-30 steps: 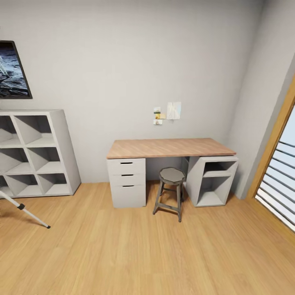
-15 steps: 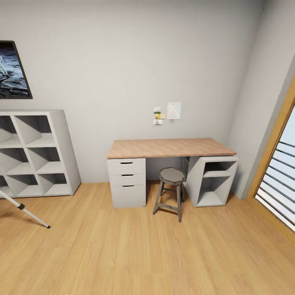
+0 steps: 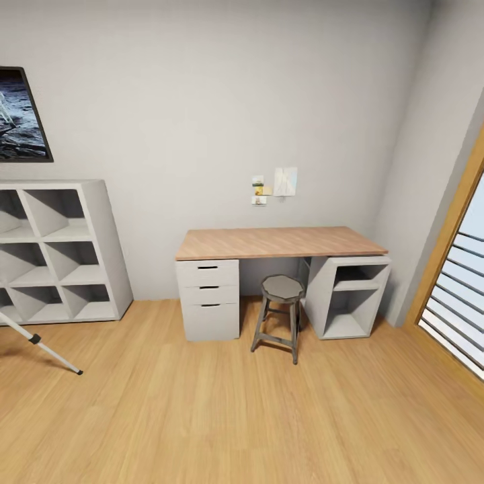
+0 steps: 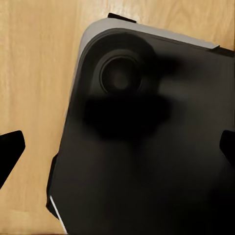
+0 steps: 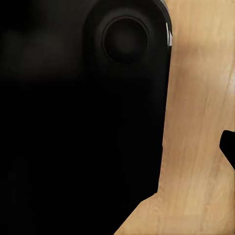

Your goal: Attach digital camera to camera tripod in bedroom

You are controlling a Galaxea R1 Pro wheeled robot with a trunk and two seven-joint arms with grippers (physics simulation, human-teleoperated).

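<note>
One silver leg of the camera tripod (image 3: 39, 345), with a black joint and a black foot, slants onto the light wood floor at the head view's left edge; the rest of it is cut off. The digital camera is out of view. In the left wrist view my left gripper (image 4: 117, 149) is open, its dark fingertips (image 4: 10, 152) far apart with nothing between them, above my own black base (image 4: 147, 161). In the right wrist view one fingertip (image 5: 228, 147) of the right gripper sits at the frame edge over the floor, the other lost against the black base (image 5: 73, 122).
A wood-topped desk (image 3: 279, 242) with white drawers (image 3: 208, 299) stands against the grey wall, a grey stool (image 3: 280, 316) in front of it. White cube shelving (image 3: 57, 252) stands at left, a slatted door (image 3: 457, 296) at right. Open plank floor (image 3: 222, 417) lies ahead.
</note>
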